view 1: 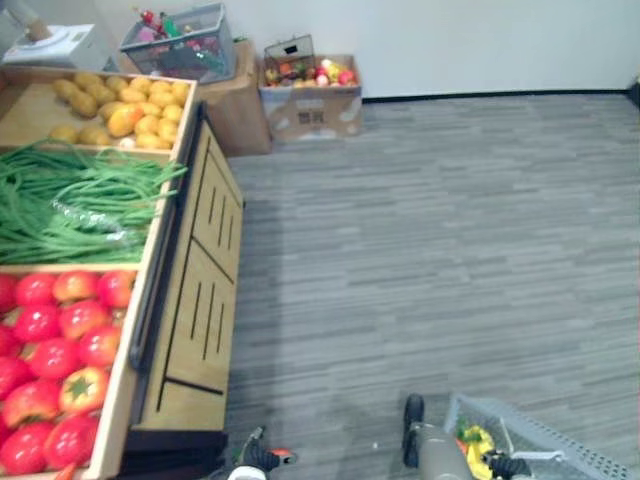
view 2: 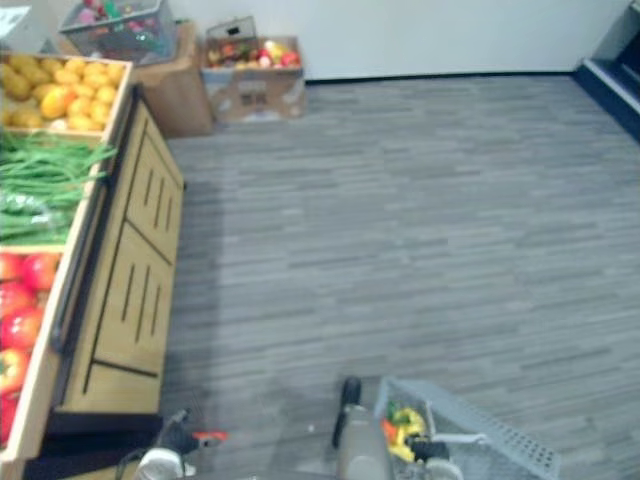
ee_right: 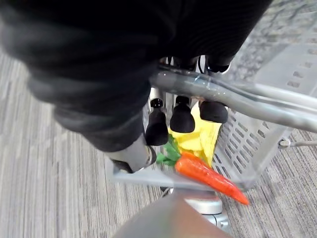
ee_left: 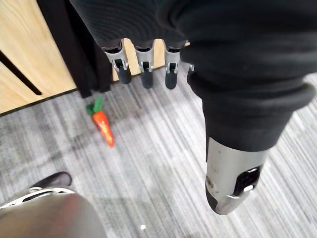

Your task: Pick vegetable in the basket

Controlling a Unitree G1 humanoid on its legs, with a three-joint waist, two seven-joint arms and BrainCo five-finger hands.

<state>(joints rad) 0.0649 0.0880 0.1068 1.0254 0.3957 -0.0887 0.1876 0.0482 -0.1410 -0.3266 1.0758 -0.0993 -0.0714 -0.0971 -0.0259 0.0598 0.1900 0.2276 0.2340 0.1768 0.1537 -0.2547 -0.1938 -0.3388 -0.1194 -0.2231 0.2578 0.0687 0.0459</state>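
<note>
You've got the R hand [ee_right: 182, 118] clamped on the basket handle [ee_right: 237, 101]: fingers curl over the grey bar, dark tips pointing down into the basket [ee_right: 250, 148]. The basket is grey perforated plastic and sits at the robot's lower right in the head views, over the grey plank floor [view 1: 430, 250]. Inside it, a packed carrot [ee_right: 208, 176] lies slanted, orange w/ its green top toward the fingers. It rests against a yellow veg [ee_right: 200, 141] that's partly hidden, so you can't tell what kind it is.

The L hand [ee_left: 144, 67] hangs w/ fingers straight and relaxed in a row, thumb [ee_left: 233, 183] well apart. So it's spread, not pinching anything. Below it a loose carrot [ee_left: 103, 128] lies flat on the floor, green top toward the dark foot of the wooden stand [view 1: 195, 300] and just beside it. The hand is above the carrot, not touching it.

The stand runs along the robot's left w/ three bins. Far bin has yellow-brown produce [view 1: 130, 115], mid bin long green beans [view 1: 70, 205], near bin red veg [view 1: 60, 335]. Back by the wall there's a cardboard box [view 1: 312, 112] w/ mixed coloured produce. Beside it a grey crate [view 1: 180, 45] sits on top of a brown box.
</note>
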